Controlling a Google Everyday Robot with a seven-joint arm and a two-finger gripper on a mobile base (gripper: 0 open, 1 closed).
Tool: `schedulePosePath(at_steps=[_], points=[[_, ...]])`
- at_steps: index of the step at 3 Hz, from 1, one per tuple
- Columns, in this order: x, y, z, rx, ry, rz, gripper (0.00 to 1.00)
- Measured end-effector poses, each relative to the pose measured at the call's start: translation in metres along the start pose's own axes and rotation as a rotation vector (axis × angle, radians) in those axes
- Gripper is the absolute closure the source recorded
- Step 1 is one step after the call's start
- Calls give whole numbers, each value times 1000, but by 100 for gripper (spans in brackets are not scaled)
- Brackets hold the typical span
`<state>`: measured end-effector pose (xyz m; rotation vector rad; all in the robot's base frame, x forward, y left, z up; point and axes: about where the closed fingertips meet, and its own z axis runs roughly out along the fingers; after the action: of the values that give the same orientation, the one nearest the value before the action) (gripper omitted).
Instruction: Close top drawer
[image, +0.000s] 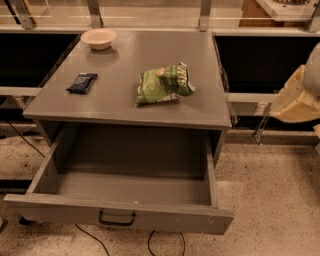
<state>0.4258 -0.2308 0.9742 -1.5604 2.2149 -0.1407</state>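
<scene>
While the wide grey-painted top drawer (165, 214) stands open under the tabletop's (150, 55) front edge, my cream gripper (295, 100) hangs off its right edge; grip state: cannot tell.

The bench (125, 60) carries one bowl (98, 38), one green bag (164, 84) and one dark packet (82, 82). There is one top drawer (175, 218) with one black handle (116, 219). One gripper (295, 100) hangs at the right edge.

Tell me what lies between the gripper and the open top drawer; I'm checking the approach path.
In the camera view, a grey rail with a metal bracket, the table's right side and speckled floor lie between the gripper, at the right edge, and the top drawer.
</scene>
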Motion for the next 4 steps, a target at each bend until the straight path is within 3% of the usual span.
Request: schedulePosePath(at_steps=[1,2,3,4], points=[[28,15,7,11,-3,59,100],[63,42,24,-39,27,98,100],[81,58,32,-76,49,104,100],[81,58,32,-76,49,104,100]])
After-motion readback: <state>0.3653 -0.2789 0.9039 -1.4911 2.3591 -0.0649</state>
